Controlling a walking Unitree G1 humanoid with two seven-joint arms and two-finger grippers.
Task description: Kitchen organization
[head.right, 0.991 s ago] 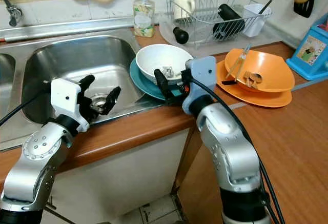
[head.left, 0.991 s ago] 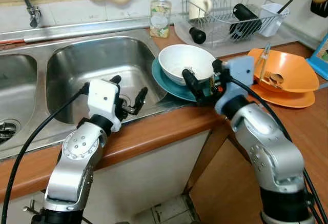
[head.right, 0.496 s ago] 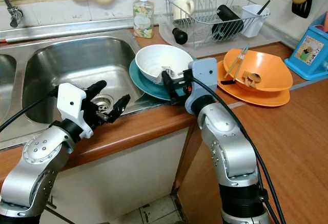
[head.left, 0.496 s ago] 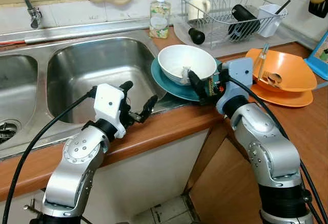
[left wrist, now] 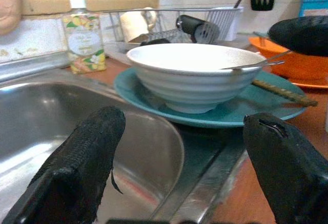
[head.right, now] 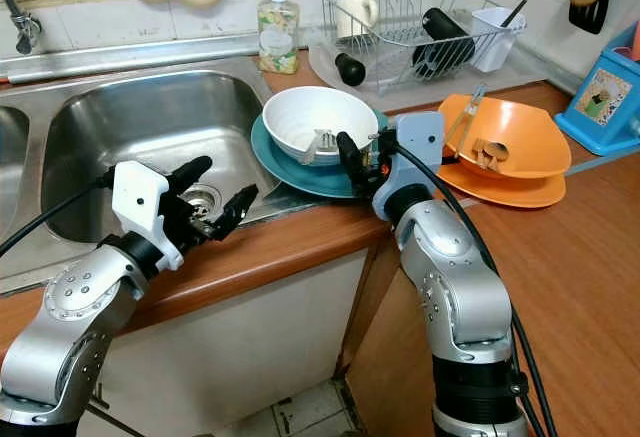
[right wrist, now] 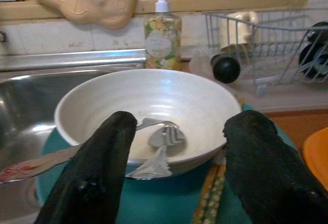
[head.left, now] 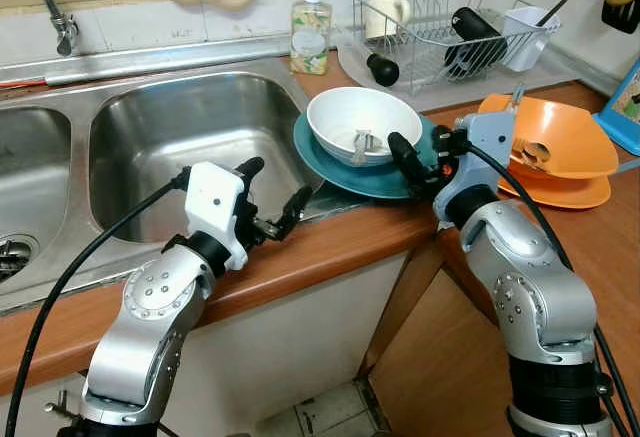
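A white bowl (head.left: 363,123) holding a spoon (right wrist: 163,134) is seen at the upper centre of the frame, stacked on a teal plate (head.left: 340,162) at the sink (head.left: 180,127) edge. The right gripper (head.left: 420,160) is held spread at the bowl's near rim, grasping nothing. The left gripper (head.left: 270,197), also spread and empty, is poised lower left over the basin lip. An approach to the chopsticks beside the bowl is judged underway; closing on them is called for next.

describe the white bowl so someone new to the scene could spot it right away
Start at the steel sink; on the counter just right of its basin lies a teal plate. The white bowl sits on that plate, cutlery inside, with the open right gripper at its near rim. The other bowl nearby is orange.
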